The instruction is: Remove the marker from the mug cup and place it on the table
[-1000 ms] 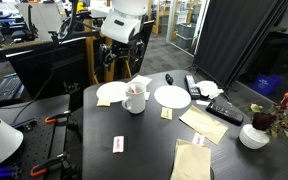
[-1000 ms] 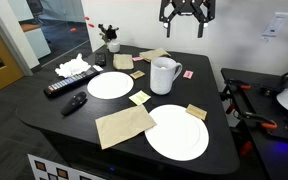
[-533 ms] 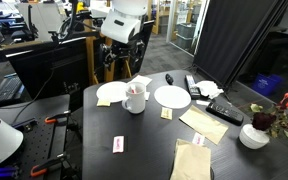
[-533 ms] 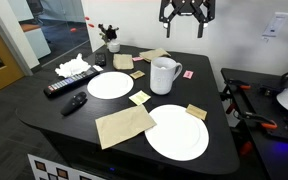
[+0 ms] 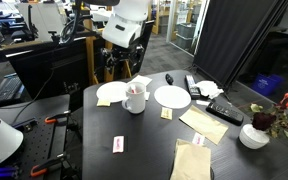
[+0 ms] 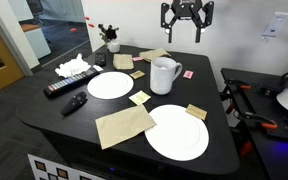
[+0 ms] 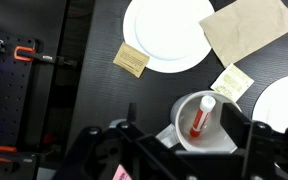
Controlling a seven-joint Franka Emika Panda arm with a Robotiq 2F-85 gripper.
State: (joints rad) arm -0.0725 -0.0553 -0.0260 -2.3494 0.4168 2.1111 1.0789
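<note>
The white mug cup (image 7: 219, 140) stands upright on the dark table (image 7: 94, 90), between two white plates. It shows in both exterior views (image 5: 135, 99) (image 6: 165, 75). The red-orange marker (image 7: 200, 118) stands inside the mug with its paler end up, leaning on the wall. Its tip just shows in an exterior view (image 5: 134, 89). My gripper (image 7: 182, 117) is open and empty, high above the mug, with its fingers on either side of the mug in the wrist view. It hangs well clear of the table in both exterior views (image 5: 122, 58) (image 6: 187, 32).
White plates (image 6: 111, 85) (image 6: 178, 133) flank the mug. Tan napkins (image 6: 124, 125), small sweetener packets (image 7: 131, 60), a remote (image 6: 65, 86), crumpled tissue (image 6: 72, 67) and a white bowl with flowers (image 5: 254, 135) lie around. The table edge (image 7: 68, 70) has clamps beside it.
The gripper has come down slightly above the mug. The mug and marker have not moved.
</note>
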